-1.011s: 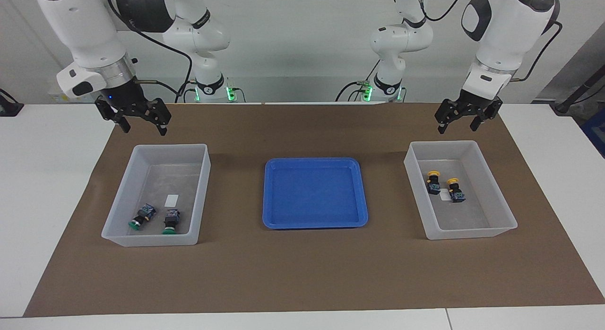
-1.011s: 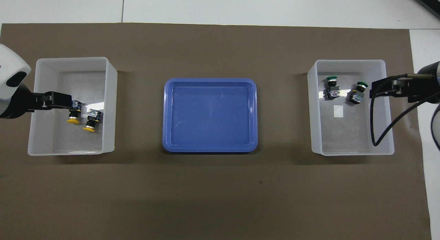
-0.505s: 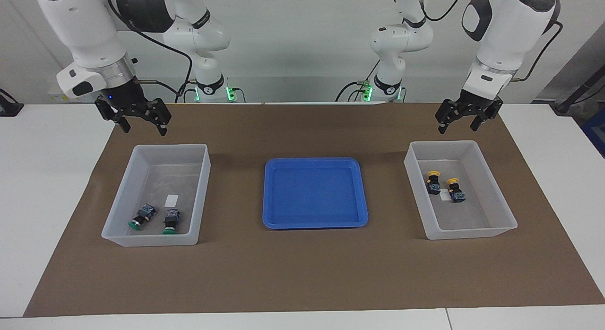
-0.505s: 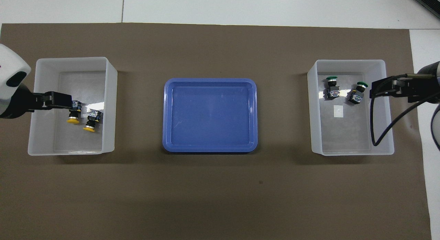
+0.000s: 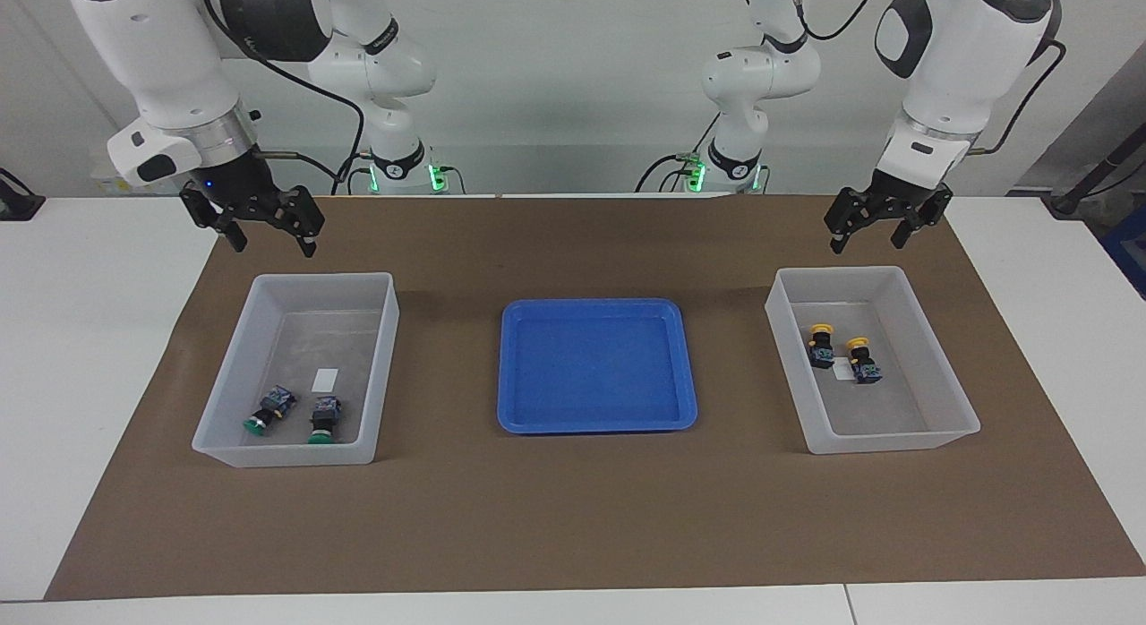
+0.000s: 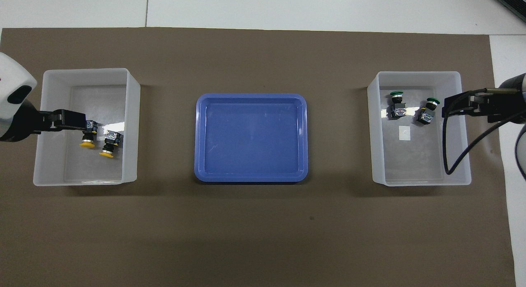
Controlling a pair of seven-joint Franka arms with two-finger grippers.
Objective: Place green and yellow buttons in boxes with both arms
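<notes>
Black and empty, my right gripper (image 5: 266, 235) hangs with its fingers spread over the brown mat (image 5: 573, 517), high above the inside of the box at its end (image 5: 385, 338), touching nothing; that box is translucent whitish plastic with sloped walls and a small white label (image 5: 326, 379) on its floor; I see two green buttons (image 5: 291, 415) lying side by side in the corner farthest from the robots, round caps pointing away from the arms, just clear of the wall; at the table's middle sits a glossy shallow blue tray (image 5: 510, 365) with rounded corners, well apart from both boxes, with bare mat between; the matching box at the left arm's end (image 5: 788, 356) holds two yellow buttons (image 5: 842, 352) near its centre, caps toward the robots, room all round; my left gripper (image 5: 867, 235) hovers spread and empty high above the inside of that box.
</notes>
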